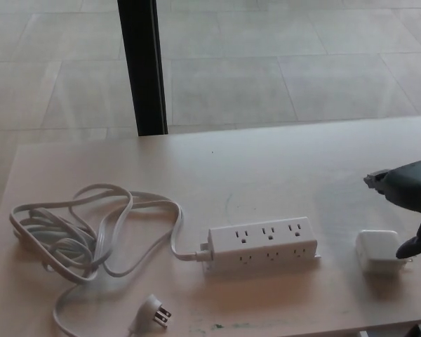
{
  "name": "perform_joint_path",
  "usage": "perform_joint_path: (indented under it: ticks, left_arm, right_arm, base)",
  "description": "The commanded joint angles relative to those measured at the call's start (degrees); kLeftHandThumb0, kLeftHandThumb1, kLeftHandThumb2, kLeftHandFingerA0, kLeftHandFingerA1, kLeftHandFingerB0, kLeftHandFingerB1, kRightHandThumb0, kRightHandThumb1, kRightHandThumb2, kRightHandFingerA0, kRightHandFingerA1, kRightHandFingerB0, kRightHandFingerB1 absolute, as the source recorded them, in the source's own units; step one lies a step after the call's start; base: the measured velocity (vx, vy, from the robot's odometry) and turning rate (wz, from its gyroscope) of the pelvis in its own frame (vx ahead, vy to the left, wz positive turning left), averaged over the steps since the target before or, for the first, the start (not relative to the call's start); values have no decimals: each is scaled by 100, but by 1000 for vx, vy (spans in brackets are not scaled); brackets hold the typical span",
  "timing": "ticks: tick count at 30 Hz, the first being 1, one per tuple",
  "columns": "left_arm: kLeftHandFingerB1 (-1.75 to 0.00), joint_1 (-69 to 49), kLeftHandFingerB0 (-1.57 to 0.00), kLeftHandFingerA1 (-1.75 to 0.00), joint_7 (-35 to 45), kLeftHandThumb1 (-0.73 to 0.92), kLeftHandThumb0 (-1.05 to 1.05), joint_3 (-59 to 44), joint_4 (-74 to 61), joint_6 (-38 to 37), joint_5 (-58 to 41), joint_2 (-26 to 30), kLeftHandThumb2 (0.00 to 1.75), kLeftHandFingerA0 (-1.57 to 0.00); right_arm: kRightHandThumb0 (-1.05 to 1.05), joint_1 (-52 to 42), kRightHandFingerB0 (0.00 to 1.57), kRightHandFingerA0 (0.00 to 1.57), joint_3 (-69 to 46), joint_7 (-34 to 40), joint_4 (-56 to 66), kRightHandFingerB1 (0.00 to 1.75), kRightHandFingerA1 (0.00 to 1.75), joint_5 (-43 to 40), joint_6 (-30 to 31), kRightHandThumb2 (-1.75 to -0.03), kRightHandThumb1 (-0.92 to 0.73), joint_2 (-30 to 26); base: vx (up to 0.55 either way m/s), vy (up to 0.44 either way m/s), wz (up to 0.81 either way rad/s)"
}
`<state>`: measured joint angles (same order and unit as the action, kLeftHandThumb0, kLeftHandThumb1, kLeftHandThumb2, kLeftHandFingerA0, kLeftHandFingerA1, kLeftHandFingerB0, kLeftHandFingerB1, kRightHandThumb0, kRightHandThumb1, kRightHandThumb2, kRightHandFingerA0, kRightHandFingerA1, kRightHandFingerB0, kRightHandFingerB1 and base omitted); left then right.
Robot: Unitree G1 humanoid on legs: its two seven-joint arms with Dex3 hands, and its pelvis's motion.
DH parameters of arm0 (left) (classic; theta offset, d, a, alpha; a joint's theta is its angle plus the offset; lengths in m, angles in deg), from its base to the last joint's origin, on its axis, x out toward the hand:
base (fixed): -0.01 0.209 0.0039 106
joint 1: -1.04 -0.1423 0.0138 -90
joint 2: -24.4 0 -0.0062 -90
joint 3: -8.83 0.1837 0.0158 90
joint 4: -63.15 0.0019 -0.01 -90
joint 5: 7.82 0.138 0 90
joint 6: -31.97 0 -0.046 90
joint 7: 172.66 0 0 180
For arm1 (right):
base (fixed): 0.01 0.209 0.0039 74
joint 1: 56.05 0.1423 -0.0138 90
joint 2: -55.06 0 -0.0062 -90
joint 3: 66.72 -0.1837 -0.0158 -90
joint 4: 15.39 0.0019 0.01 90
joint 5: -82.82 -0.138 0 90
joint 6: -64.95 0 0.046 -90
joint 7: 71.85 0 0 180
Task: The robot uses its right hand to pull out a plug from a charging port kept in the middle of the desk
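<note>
Right hand at frame edge, matte black casing, thick blunt fingers, dark grey upper shell, pale rounded patch at wrist side

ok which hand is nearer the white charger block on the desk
Right. The right hand sits at the desk's right edge, a fingertip just beside the white charger block. The left hand is not in view.

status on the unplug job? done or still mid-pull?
Looks done. The power strip has every visible socket empty, and the white plug adapter lies on the desk to its right, apart from it. The right hand is beside the adapter, with a fingertip at its edge; whether it has fully let go is unclear. Left: clearing the hand away.
</note>
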<state>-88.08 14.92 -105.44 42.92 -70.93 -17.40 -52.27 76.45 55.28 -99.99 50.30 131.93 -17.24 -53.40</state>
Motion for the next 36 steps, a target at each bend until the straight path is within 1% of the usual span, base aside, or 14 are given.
perform_joint_path:
  ticks: [1,4,5,10,14,16,17,18,21,25,29,34,35,36]
  left_arm:
    - [-41,-65,-62,-52,-1,75,-75,-37,22,-115,-40,98,64,-72]
    - [-41,-60,-62,-52,0,75,-75,-53,6,-79,-62,96,63,-72]
    - [-41,-66,-62,-52,-4,75,-75,-44,6,-99,-50,96,64,-72]
    - [-49,-64,-61,-60,-11,60,-80,-78,-2,-73,-82,119,80,-72]
    - [-49,-96,-58,-60,52,59,-82,-163,19,-50,-162,184,82,-69]
    - [-41,-114,-63,-55,37,75,-77,-130,9,-56,-122,203,63,-73]
    - [-55,-118,-56,-65,41,58,-75,-148,4,-53,-141,204,99,-68]
    - [-41,-113,-63,-55,43,73,-77,-149,25,-70,-139,206,63,-74]
    - [-49,-107,-60,-61,61,59,-84,-143,60,-88,-129,216,83,-73]
    - [-42,-107,-63,-55,41,74,-78,-123,38,-81,-112,207,63,-74]
    - [-49,-114,-60,-60,86,60,-83,-148,31,-95,-142,210,81,-71]
    - [-49,-110,-60,-60,49,60,-81,-136,54,-62,-124,214,81,-71]
    - [-49,-106,-61,-61,39,60,-82,-141,46,-56,-131,206,81,-72]
    - [-49,-110,-60,-61,43,60,-81,-140,43,-64,-129,207,81,-71]
  right_arm:
    - [-83,-33,1,77,-651,-722,251,6,132,-702,269,-80,-42,-42]
    - [-76,-195,0,68,-1262,-1048,713,25,143,-1088,503,-57,-52,-255]
    - [-80,-322,7,80,-1502,-1043,850,17,127,-1216,476,-79,-43,-384]
    - [-62,-1277,19,93,-3538,-1057,1212,28,124,-2371,654,-58,-55,-923]
    - [-65,-1943,17,100,-5381,-908,994,41,126,-2936,920,-80,-46,-1231]
    - [-67,-2431,29,103,-6774,-1075,533,37,126,-3626,738,-59,-59,-1352]
    - [-70,-2651,33,108,-7129,-982,435,42,118,-3660,634,-58,-59,-1380]
    - [-76,-2751,39,112,-7572,-955,512,46,117,-3674,1067,-58,-54,-1299]
    - [-74,-3042,45,107,-8258,-833,557,51,119,-3802,1284,-57,-53,-1141]
    - [-81,-3591,50,119,-9278,-32,351,67,120,-3975,1195,-57,-51,-751]
    - [-74,-3734,32,121,-10550,1620,299,98,109,-4310,1512,-56,-55,217]
    - [-58,-3958,12,78,-11304,2445,-455,117,126,-5059,1317,-64,-57,706]
    - [-54,-3870,17,79,-11530,2888,-778,109,125,-5283,1168,-67,-52,755]
    - [-57,-3966,60,108,-11422,3126,-1211,117,131,-5327,985,-69,-56,747]
  base:
    - [0,0,0]
    - [0,0,0]
    - [0,0,0]
    - [0,0,0]
    - [0,0,0]
    - [0,0,0]
    - [0,0,0]
    - [0,0,0]
    - [0,0,0]
    - [0,0,0]
    - [0,0,0]
    - [0,0,0]
    - [0,0,0]
    - [0,0,0]
